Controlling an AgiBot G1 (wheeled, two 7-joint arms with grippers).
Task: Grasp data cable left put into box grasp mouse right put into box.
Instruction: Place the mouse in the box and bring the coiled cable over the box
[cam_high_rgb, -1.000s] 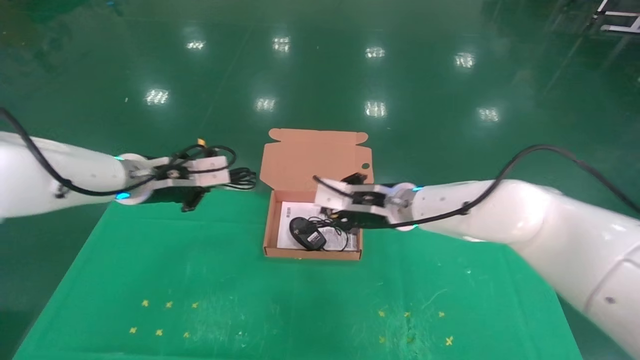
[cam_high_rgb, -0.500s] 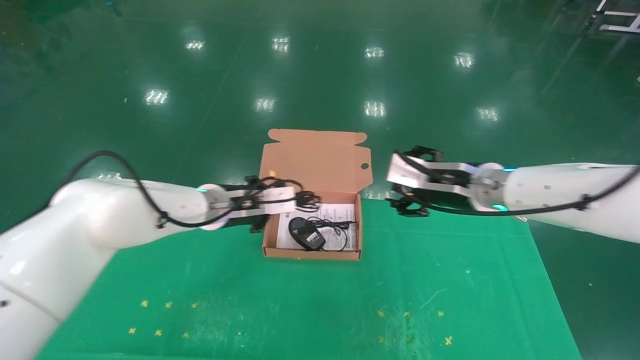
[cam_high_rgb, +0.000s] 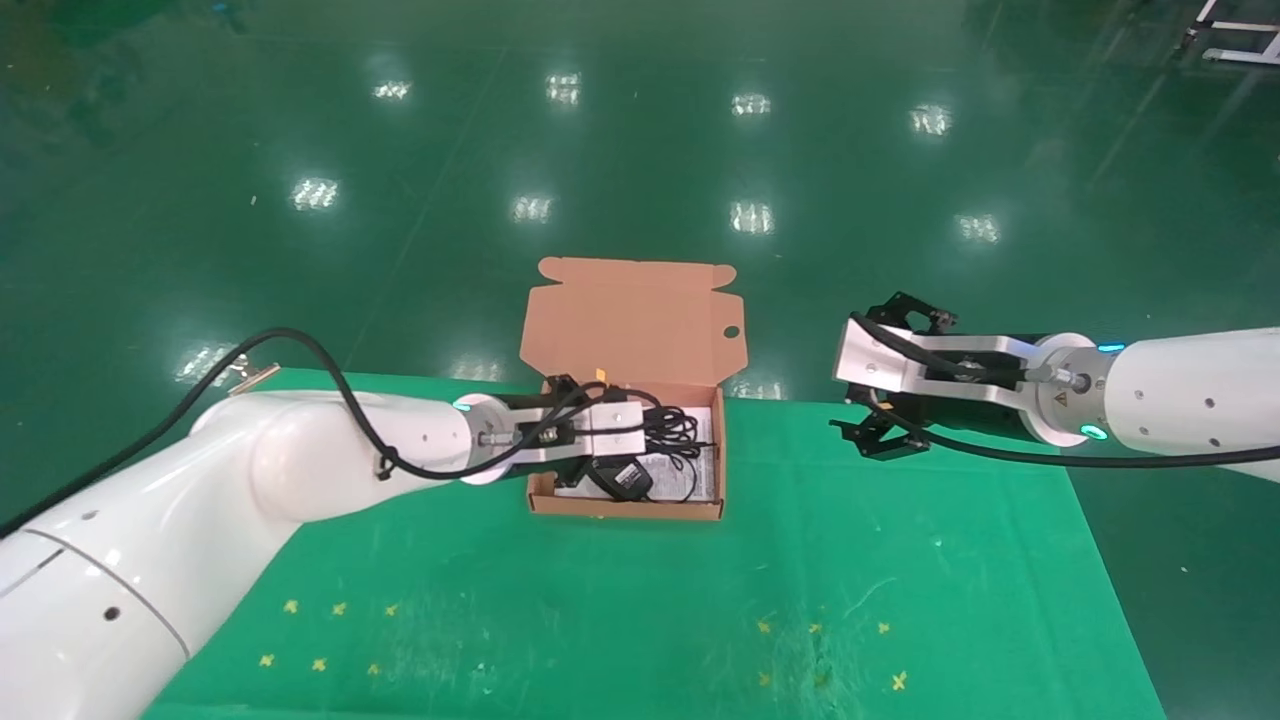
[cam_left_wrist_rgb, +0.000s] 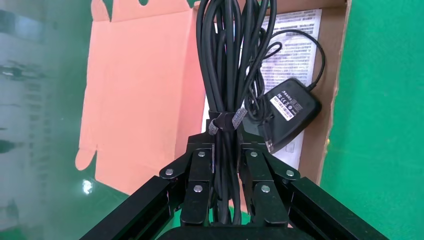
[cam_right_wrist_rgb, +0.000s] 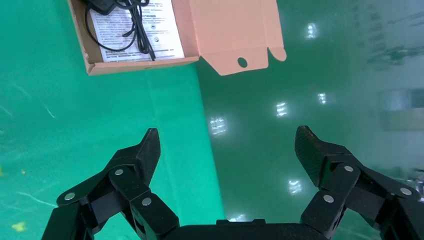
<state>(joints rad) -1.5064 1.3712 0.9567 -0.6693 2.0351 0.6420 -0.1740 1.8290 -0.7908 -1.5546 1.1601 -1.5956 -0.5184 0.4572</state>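
We log: left gripper (cam_left_wrist_rgb: 227, 167) pinching the data cable (cam_left_wrist_rgb: 229, 75), its long loops running lengthwise over the box (cam_high_rgb: 625, 508) and mouse (cam_left_wrist_rgb: 291, 107). Right gripper (cam_right_wrist_rgb: 227, 150), jaws spread, is well apart.

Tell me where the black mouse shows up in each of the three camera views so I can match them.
Head view: the mouse lies in the near half of the box, partly behind the left gripper.
Left wrist view: the mouse sits on the printed sheet, beside the data cable held by that gripper.
Right wrist view: only a sliver of the mouse shows at the picture's edge.
Shared landmark: the lid's round hole.
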